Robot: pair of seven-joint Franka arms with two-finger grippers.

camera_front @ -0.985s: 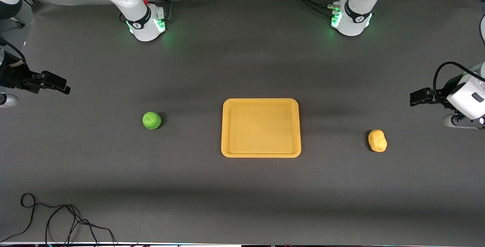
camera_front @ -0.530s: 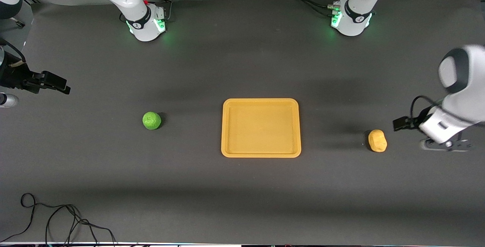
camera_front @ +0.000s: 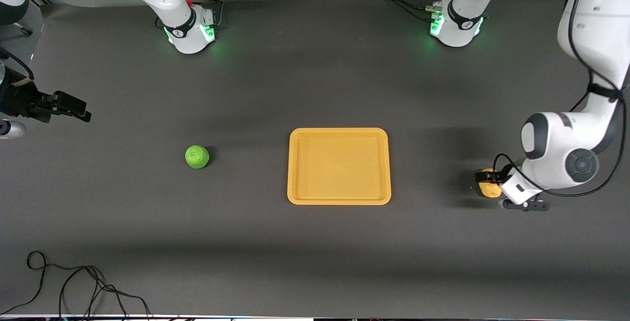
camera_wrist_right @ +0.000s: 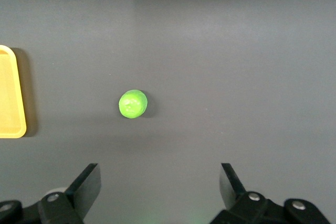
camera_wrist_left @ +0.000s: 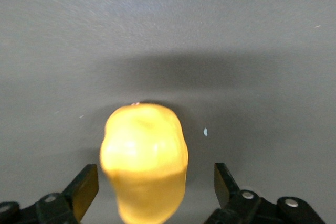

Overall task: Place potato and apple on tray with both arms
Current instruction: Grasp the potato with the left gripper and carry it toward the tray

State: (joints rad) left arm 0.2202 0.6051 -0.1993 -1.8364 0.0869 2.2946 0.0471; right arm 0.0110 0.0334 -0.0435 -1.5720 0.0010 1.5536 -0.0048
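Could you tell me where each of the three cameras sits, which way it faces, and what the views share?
Front view: high across the table, facing both bases; shows the tray, apple, potato, both arms, the left gripper at the potato and the right gripper waiting at its table end.
Left wrist view: on the left wrist, looking down at the potato between its open fingers.
Right wrist view: on the right wrist, looking down at the apple and tray edge; open fingers show.
Each wrist view shares its fruit with the front view.
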